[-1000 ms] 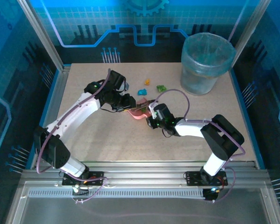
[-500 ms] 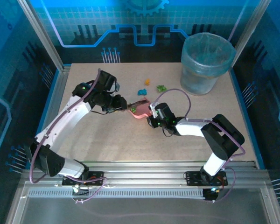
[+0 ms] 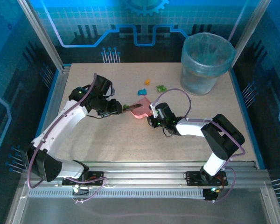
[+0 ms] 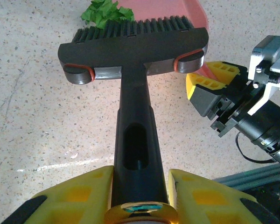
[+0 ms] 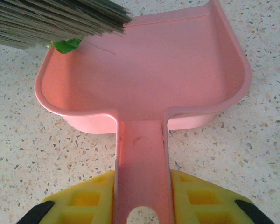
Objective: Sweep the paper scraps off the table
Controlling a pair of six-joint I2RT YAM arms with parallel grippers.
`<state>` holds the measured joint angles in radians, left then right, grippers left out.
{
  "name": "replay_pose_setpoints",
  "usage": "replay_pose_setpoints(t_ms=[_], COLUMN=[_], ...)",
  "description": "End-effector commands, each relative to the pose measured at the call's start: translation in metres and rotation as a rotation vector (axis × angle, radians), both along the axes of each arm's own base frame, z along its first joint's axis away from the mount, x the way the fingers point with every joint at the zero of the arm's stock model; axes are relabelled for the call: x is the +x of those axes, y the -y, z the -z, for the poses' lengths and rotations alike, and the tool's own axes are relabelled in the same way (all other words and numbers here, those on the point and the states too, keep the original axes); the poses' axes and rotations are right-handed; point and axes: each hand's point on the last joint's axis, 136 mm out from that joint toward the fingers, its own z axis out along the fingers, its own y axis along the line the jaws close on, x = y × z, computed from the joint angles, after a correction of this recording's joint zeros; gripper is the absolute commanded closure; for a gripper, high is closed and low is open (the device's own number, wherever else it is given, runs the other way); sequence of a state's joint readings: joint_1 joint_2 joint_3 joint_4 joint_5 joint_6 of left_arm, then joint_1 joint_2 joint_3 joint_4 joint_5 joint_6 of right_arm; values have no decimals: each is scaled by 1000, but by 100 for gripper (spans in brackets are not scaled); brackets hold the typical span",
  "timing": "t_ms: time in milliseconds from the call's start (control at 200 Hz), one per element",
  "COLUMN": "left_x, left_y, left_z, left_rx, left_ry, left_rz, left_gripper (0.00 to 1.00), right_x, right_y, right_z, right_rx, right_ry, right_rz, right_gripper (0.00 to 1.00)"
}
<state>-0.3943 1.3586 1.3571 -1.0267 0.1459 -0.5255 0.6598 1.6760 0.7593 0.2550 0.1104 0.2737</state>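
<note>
Table point(image 3: 130, 140), beige and speckled, silver-framed, inside blue-walled enclosure point(image 3: 144, 23) with translucent bin point(image 3: 206, 63).

Translucent blue bin point(image 3: 203, 79) far right; pink dustpan point(image 5: 149, 70) centre, dark brush point(image 4: 133, 44) bristles at its mouth.

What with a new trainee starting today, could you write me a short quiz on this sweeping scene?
1. True or false: the right gripper is shut on the brush.
2. What colour is the paper scrap just beyond the brush? A orange, B green, C blue.
3. Fill in: the left gripper holds the ___.
Key: 1 false, it holds the pink dustpan; 2 B; 3 brush.
</note>
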Motion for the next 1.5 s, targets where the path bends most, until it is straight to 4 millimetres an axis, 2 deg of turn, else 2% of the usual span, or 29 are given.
replay_pose_setpoints(t_ms=[0,155,295,540,715,810,890,1025,1140,1330,1490], left_x=[3,2,3,4,21,36,48,59,54,33,20], left_y=[6,24,27,41,29,14,-4,-26,-32,-30,-19], left_z=[-11,-18,-31,-41,-71,-87,-90,-73,-48,-12,-2], left_rx=[-68,-175,-197,-273,-248,-190,-140,-64,-17,-43,-134], left_ry=[40,39,67,67,184,266,301,250,176,74,35], left_rz=[-7,35,48,90,53,-7,-79,-162,-176,-195,-186], left_gripper=[100,100,100,99,99,99,98,99,99,99,98], right_x=[-5,-5,-5,-5,-6,-5,-6,-10,-15,-19,-17], right_y=[7,7,7,7,7,7,7,5,3,0,4], right_z=[12,11,11,12,11,11,11,13,14,14,14], right_rx=[-7,-5,-4,-4,-3,-4,-5,-11,-53,-95,-120], right_ry=[-53,-52,-53,-54,-54,-53,-56,-57,-46,-31,-22], right_rz=[18,19,19,20,20,19,17,9,-2,-6,11], right_gripper=[100,100,100,100,100,100,100,100,100,100,100])
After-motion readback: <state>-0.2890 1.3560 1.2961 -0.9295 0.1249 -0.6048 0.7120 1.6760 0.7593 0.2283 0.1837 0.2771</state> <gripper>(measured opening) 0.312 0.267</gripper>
